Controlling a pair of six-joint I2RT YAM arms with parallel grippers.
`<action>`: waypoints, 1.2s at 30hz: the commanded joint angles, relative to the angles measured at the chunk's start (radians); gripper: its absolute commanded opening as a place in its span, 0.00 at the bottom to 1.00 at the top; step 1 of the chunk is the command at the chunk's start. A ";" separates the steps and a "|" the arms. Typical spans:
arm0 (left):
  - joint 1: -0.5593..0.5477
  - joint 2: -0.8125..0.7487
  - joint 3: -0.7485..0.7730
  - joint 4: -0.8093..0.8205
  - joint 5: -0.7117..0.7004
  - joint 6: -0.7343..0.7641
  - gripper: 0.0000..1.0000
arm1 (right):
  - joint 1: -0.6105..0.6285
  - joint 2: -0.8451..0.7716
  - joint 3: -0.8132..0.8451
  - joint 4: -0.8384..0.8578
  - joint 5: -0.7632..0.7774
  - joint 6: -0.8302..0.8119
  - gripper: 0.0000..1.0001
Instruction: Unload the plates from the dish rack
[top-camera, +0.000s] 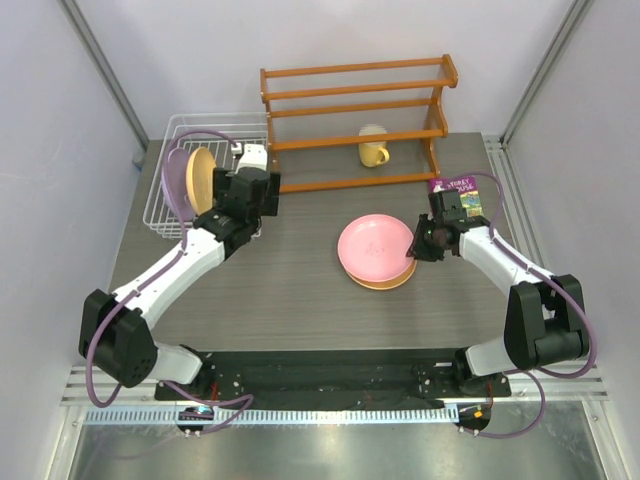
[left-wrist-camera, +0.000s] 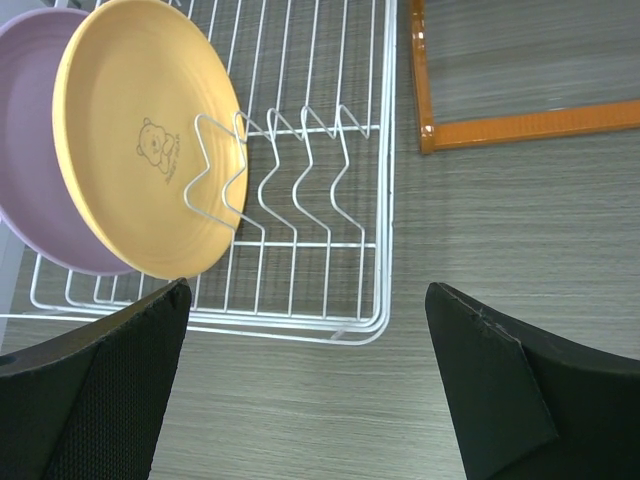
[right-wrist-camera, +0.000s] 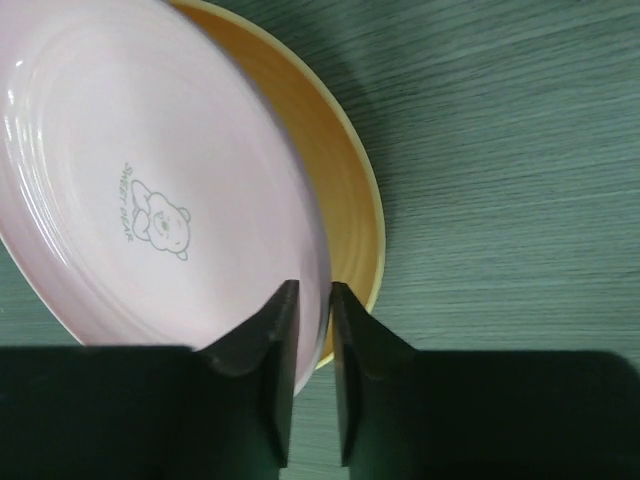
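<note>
Left gripper (left-wrist-camera: 307, 300): wide open beside dish rack (left-wrist-camera: 385, 200).
Right gripper (right-wrist-camera: 315, 292): narrow around pink plate (right-wrist-camera: 130, 170) rim; grip unclear.
Pink plate: atop yellow plate (right-wrist-camera: 345, 200).

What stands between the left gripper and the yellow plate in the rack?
Only the near rim and a wire divider of the dish rack, which the open left gripper hovers just outside. The divider crosses the face of the yellow plate, and the lavender plate leans behind it.
</note>
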 joint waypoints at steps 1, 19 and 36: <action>0.023 0.005 0.015 0.012 -0.004 -0.001 0.99 | -0.001 -0.018 0.019 0.008 0.004 0.005 0.30; 0.240 0.091 0.075 0.050 0.026 0.035 1.00 | 0.001 -0.126 0.070 -0.081 0.160 -0.060 0.71; 0.328 0.249 0.194 0.073 -0.089 0.104 0.92 | 0.001 -0.080 0.071 -0.073 0.162 -0.089 0.62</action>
